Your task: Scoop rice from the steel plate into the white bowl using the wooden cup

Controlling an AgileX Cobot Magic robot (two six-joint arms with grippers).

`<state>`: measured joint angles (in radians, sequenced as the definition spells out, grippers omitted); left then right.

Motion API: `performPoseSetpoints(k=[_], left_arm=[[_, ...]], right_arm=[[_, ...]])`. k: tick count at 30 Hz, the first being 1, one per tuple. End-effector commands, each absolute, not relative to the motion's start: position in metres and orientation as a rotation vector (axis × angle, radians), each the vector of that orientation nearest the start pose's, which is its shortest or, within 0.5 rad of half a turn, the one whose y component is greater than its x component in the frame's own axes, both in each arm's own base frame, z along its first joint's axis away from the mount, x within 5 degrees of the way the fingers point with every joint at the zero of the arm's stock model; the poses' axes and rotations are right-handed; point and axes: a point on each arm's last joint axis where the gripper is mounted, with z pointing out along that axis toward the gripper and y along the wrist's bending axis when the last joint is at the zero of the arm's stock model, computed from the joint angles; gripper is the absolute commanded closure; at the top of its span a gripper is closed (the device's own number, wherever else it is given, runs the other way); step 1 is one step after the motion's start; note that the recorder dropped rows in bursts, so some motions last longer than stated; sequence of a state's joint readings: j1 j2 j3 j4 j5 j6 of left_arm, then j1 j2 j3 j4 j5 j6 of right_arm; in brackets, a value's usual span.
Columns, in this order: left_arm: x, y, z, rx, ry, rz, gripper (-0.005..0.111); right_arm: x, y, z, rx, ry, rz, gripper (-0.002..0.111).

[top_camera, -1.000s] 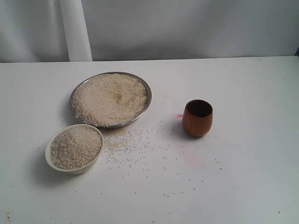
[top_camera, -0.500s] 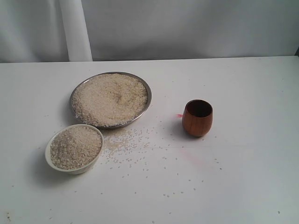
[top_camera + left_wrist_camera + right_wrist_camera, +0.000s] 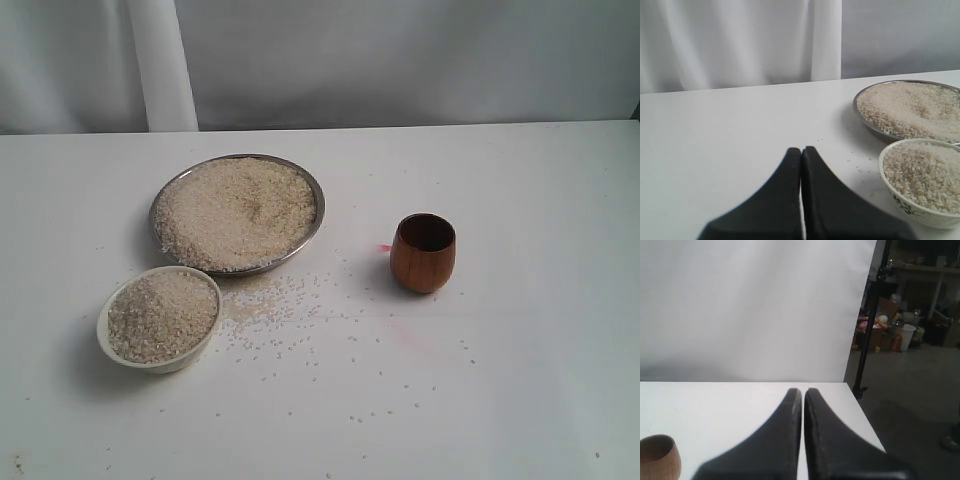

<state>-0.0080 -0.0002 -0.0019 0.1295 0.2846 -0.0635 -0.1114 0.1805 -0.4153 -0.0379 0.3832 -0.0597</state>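
Nothing has shifted since the earlier frames: every dish sits where it did and neither arm has come into the exterior view. Farthest left and nearest the front of the tabletop [image 3: 520,350] stands the white bowl [image 3: 140,361], heaped with rice [image 3: 162,313]. Just behind it and to its right lies the steel plate [image 3: 318,222], filled nearly to its rim with a broad mound of grains. Loose grains [image 3: 270,305] are scattered on the tabletop in front of the plate and trail off to the right. Well apart on the right stands the wooden cup [image 3: 422,253], upright, its dark inside showing, with nothing touching it. In the left wrist view the left hand [image 3: 801,150] is clenched, its two black fingers pressed together on nothing, beside the bowl and plate. The right hand [image 3: 803,391] is likewise clenched and empty, the cup at the edge of its view.
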Motion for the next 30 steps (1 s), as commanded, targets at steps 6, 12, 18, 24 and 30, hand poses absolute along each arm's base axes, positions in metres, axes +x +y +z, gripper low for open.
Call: performPoseSetpoints(k=[6, 12, 18, 24, 30], left_arm=[[0.055, 0.002, 0.189, 0.027, 1.755, 0.055, 0.107], [0.055, 0.002, 0.189, 0.027, 1.755, 0.055, 0.107], [0.055, 0.002, 0.189, 0.027, 1.755, 0.055, 0.107], [0.055, 0.002, 0.189, 0.027, 1.755, 0.055, 0.107], [0.055, 0.002, 0.189, 0.027, 1.755, 0.055, 0.107]], right_arm=[[0.05, -0.008, 0.263, 0.047, 1.633, -0.171, 0.106], [0.047, -0.007, 0.238, 0.045, 1.625, -0.171, 0.106], [0.05, -0.007, 0.225, 0.047, 1.623, -0.158, 0.106], [0.055, -0.006, 0.204, 0.07, 1.651, -0.102, 0.106], [0.056, -0.003, 0.195, 0.022, 1.686, -0.061, 0.106]])
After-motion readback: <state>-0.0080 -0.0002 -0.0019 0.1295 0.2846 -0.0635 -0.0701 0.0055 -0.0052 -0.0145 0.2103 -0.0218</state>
